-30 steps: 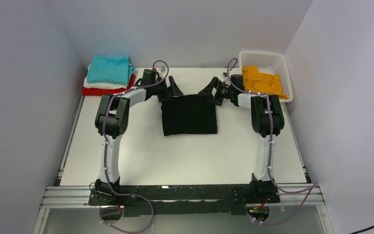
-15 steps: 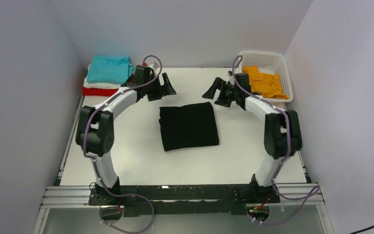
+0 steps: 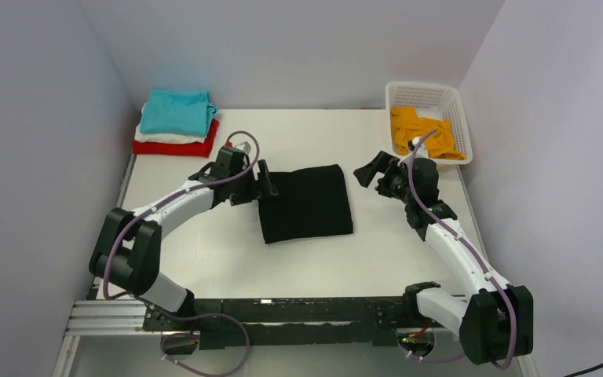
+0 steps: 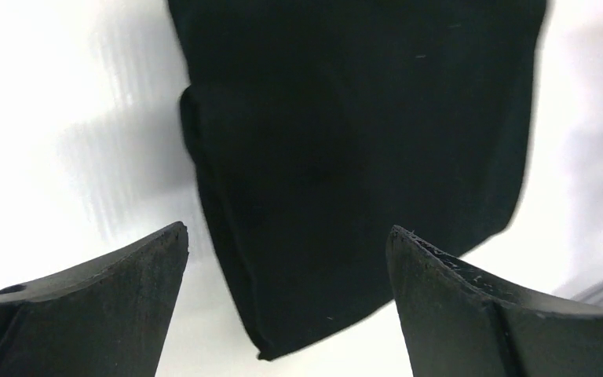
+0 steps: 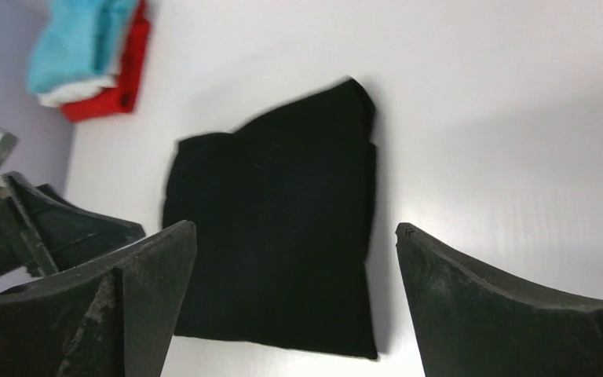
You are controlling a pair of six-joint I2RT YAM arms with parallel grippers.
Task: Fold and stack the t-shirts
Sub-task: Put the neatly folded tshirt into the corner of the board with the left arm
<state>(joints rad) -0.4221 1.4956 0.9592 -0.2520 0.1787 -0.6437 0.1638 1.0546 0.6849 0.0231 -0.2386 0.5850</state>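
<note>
The black t-shirt (image 3: 306, 203) is soft, light cloth with no stiffness of its own. Lifted by one corner, it would likely sag and the fold would fall open. It should slide easily on the smooth white table (image 3: 228, 251), and a hard pinch would do it no harm. The safest hold seems to be on a thick doubled edge, taking all the layers at once, one pincer on each side so that the packet stays flat. The left wrist view shows such a bulky folded rim down the left side of the cloth, and that looks a good place to bite.

The left pincer (image 3: 265, 181) stands released, fingers spread wide, right at the shirt's left edge. Whether it touches the cloth I cannot tell. The right pincer (image 3: 363, 174) is also spread and grasps nothing. It hangs just off the shirt's upper right corner, apart from it.

The shirt lies in the middle of the frame as a plain black, roughly square packet turned slightly askew, with no sleeves or collar showing. Its surface is smooth and its lower edge neat.

In the upper left of the frame a stack sits on the table: a teal shirt (image 3: 175, 111) on a white shirt (image 3: 157, 137) on a red shirt (image 3: 174, 146). In the upper right an orange shirt (image 3: 420, 132) lies crumpled in a white basket (image 3: 425, 90). Judging by that, the black one goes to the stack next.
</note>
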